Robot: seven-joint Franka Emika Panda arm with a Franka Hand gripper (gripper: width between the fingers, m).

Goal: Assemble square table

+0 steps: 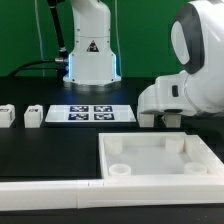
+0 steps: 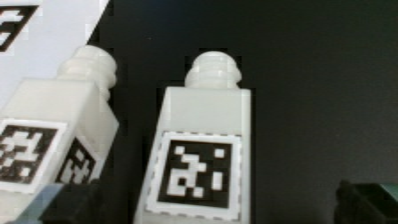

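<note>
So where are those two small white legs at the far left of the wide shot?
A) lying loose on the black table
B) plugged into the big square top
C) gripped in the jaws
A: the legs sit on the black table, well apart from the square top.

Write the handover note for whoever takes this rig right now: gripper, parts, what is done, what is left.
Gripper: jaws look apart and hold nothing. It hovers over two legs.
Parts: the first leg and the second leg lie side by side with tags up in the wrist view. The third leg and the fourth leg sit to the exterior view's left of the marker board. The square tabletop lies at the front, with no leg on it.
Done: nothing is joined yet.
Left: probably grasp one of the legs under the gripper first, then fit all four into the tabletop.
</note>
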